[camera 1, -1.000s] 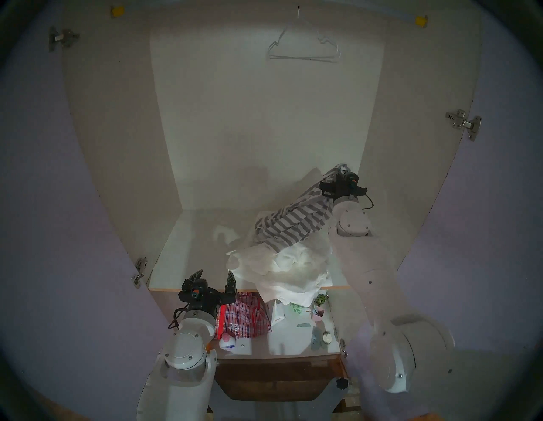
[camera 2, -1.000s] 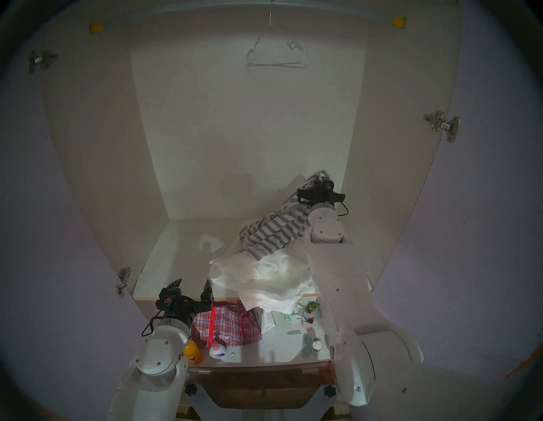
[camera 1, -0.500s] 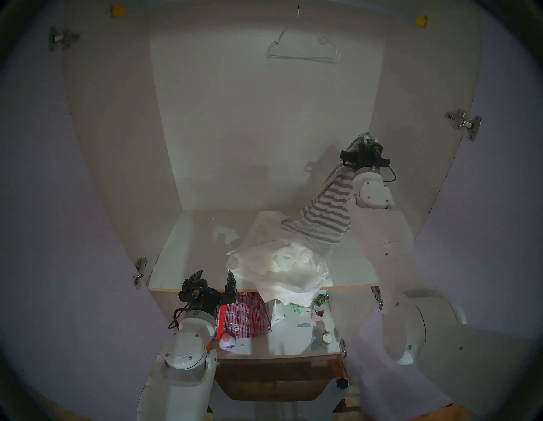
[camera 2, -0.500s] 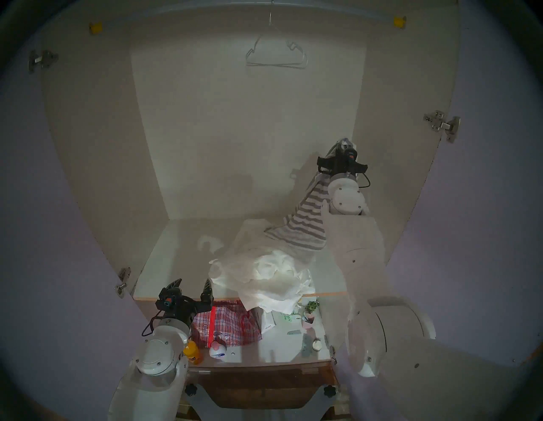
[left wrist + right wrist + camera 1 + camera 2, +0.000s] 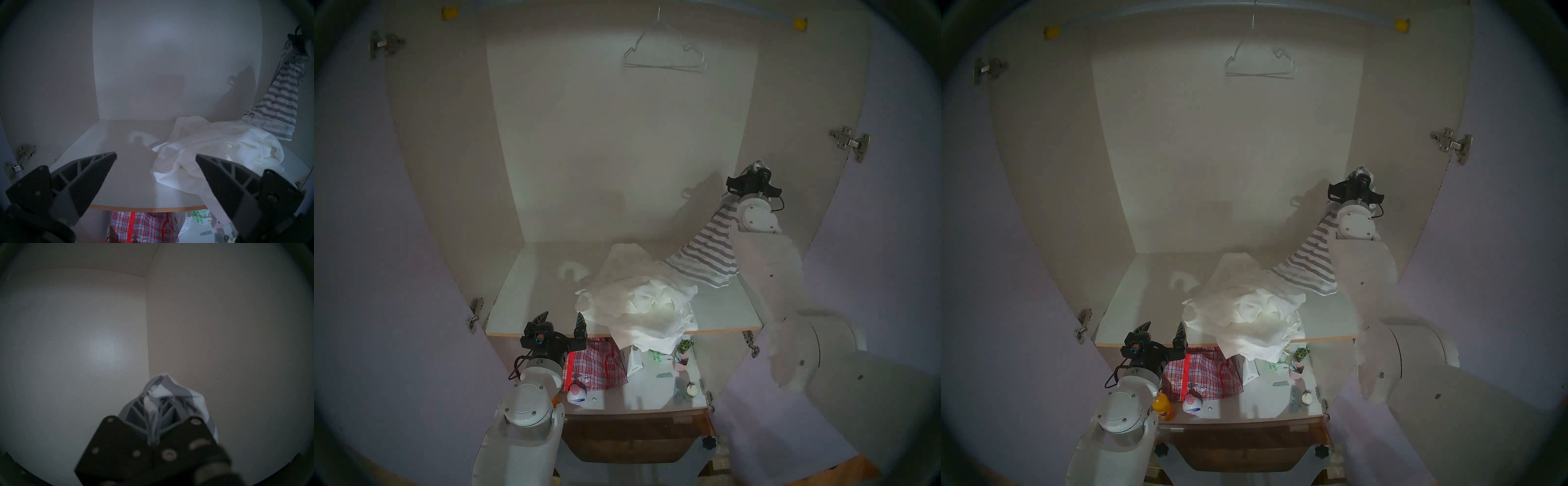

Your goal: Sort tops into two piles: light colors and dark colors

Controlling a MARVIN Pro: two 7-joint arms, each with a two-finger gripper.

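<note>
Sorting looks roughly half done, operator: your right gripper (image 5: 755, 169) is clamped on the grey-and-white striped top (image 5: 707, 253), hoisted at 2 o'clock of the white and cream heap (image 5: 636, 302), its hem trailing onto the heap's far side. The shelf (image 5: 524, 298) shows no dark pile yet; you must place one. Your left gripper (image 5: 560, 320) hangs spread and empty at 8 o'clock. Only the right wrist view shows cloth bunched between the fingers (image 5: 136, 412); the left wrist view and both head views show the hem's contact.
</note>
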